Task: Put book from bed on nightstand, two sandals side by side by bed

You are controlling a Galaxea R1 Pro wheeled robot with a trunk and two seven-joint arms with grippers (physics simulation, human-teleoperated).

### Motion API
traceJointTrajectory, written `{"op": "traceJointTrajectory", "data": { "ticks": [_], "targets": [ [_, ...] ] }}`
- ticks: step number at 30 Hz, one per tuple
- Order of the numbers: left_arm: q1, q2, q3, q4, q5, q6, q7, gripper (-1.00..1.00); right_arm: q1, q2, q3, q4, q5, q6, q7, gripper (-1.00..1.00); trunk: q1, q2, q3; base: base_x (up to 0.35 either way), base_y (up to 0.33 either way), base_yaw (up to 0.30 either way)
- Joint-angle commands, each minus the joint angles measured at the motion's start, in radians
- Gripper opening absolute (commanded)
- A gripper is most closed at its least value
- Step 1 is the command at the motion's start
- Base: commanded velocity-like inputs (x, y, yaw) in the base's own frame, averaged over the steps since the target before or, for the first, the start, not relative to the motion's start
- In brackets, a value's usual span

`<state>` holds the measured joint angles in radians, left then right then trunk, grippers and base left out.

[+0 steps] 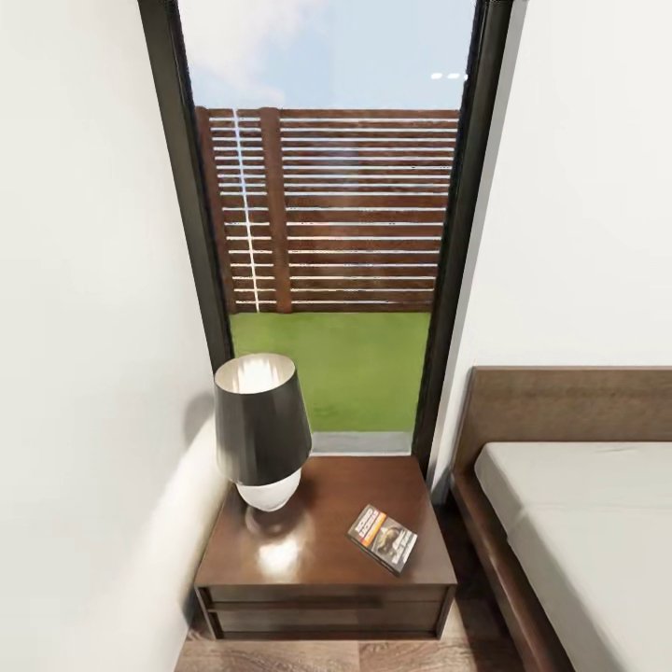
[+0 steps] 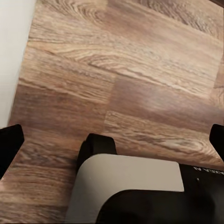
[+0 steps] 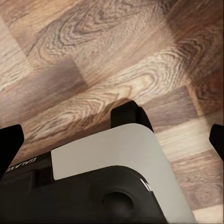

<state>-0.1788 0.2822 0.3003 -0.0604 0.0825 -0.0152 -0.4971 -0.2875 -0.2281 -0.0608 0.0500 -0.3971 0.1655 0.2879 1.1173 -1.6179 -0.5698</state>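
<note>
The book lies flat on the right front part of the nightstand, a low dark-brown cabinet with two drawers. To its right stands the bed, with a dark wooden frame and a light-grey mattress. The sandals are out of view. My left gripper is open, its dark fingertips far apart over wood-plank floor and nothing between them. My right gripper is open too, with its fingertips spread above the floor.
A lamp with a dark shade and a white base stands on the nightstand's left half. Behind it is a tall dark-framed window, with white walls on both sides. A narrow strip of floor runs between nightstand and bed. My own white and black base shows below each wrist.
</note>
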Motion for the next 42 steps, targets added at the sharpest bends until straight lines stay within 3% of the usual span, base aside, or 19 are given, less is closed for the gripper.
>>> {"op": "traceJointTrajectory", "data": {
  "ticks": [1,10,17,42],
  "targets": [
    [-0.001,-0.001,-0.003,0.007,0.008,-0.002,0.015,1.00,-0.001,0.000,-0.006,0.002,-0.002,0.003,0.002,1.00,-0.004,0.007,0.002,0.000,0.000,0.000],
    [-0.001,-0.023,-0.009,0.031,0.009,-0.001,0.195,1.00,0.002,0.001,-0.005,0.002,-0.003,0.004,-0.017,1.00,-0.039,0.070,0.030,0.000,0.000,0.000],
    [-0.001,-0.056,-0.010,0.032,0.010,0.000,0.270,1.00,0.002,0.002,-0.005,0.002,-0.003,0.004,-0.020,1.00,-0.065,0.119,0.052,0.000,0.000,0.000],
    [-0.001,-0.070,-0.009,0.030,0.008,0.000,0.287,1.00,0.002,0.004,-0.001,0.001,-0.003,0.005,-0.027,1.00,-0.161,0.294,0.131,0.000,0.000,0.000]
  ]
}}
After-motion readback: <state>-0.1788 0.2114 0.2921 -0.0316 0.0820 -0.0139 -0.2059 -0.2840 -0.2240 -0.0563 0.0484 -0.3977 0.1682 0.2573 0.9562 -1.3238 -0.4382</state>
